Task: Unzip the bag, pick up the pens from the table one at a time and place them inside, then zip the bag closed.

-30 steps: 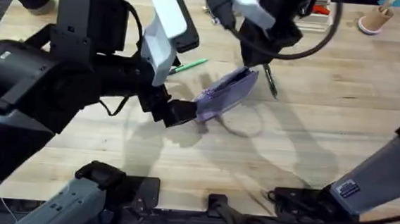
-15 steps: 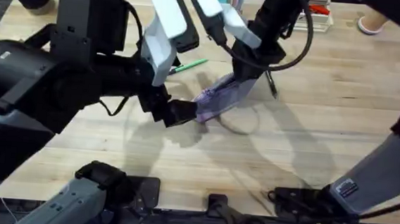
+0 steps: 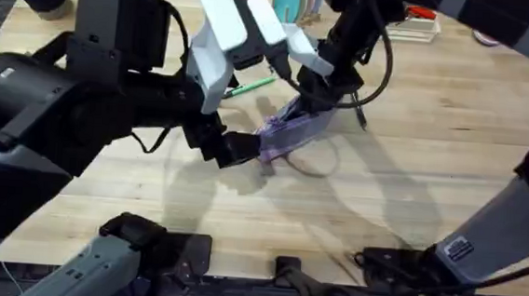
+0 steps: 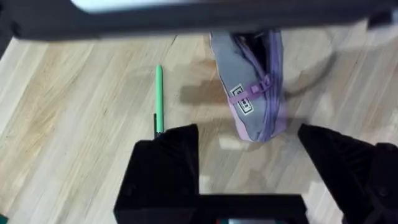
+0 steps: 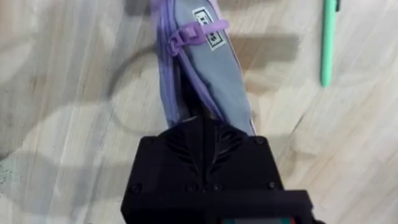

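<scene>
While the purple bag (image 3: 294, 130) lies on the wooden surface (image 3: 432, 160), the right end effector (image 5: 200, 124) reaches down into its open mouth, fingers pressed together. At the bag's near end, the left end effector (image 4: 249, 134) is spread wide, fingers either side of the bag and apart from it. Just beside the bag, the green pen (image 4: 158, 99) is seen flat on the wood.
</scene>
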`<state>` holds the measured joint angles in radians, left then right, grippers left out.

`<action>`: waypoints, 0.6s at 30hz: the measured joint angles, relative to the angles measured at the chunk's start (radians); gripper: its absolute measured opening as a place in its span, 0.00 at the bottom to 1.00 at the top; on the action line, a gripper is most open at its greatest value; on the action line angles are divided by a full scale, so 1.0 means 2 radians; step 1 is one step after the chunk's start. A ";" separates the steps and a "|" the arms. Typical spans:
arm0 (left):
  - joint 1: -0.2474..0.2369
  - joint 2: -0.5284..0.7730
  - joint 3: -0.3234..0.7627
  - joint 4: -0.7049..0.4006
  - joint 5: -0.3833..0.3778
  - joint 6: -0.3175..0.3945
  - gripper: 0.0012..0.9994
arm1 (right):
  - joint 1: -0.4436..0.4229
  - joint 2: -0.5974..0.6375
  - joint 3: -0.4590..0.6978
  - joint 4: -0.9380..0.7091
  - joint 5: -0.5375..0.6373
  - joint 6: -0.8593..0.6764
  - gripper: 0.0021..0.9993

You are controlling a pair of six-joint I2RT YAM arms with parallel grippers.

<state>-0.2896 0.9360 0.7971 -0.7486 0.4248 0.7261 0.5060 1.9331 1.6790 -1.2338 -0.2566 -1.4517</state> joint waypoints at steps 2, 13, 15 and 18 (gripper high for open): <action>0.000 0.000 0.000 0.000 0.000 0.000 0.99 | 0.004 0.000 -0.009 0.006 0.001 0.000 0.03; 0.000 0.000 0.000 0.000 0.000 0.000 0.99 | 0.015 0.000 -0.024 0.013 0.004 0.000 0.09; 0.000 0.000 0.000 0.000 0.000 0.000 0.99 | 0.015 0.000 -0.024 0.013 0.004 0.000 0.17; 0.000 0.000 0.000 0.000 0.000 0.000 0.99 | 0.015 0.000 -0.024 0.012 0.004 0.000 0.56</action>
<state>-0.2893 0.9360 0.7971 -0.7486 0.4248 0.7264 0.5369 1.9331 1.6302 -1.2090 -0.2481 -1.4527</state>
